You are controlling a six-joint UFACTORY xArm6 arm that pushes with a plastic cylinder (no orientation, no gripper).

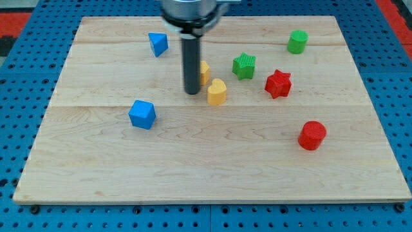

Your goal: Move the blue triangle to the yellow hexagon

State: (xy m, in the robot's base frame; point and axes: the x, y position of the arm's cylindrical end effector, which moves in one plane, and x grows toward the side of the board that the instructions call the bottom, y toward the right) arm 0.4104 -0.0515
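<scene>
Beside the yellow hexagon (203, 72), my tip (192, 92), a bare rod holding nothing, stands a short way from the blue triangle (158, 44).

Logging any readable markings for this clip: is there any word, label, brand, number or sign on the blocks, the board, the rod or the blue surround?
None: no text, number or sign can be read anywhere in the camera view.
The wooden board, the blue triangle, the other blocks and the dark rod down to my tip show plain surfaces.
</scene>
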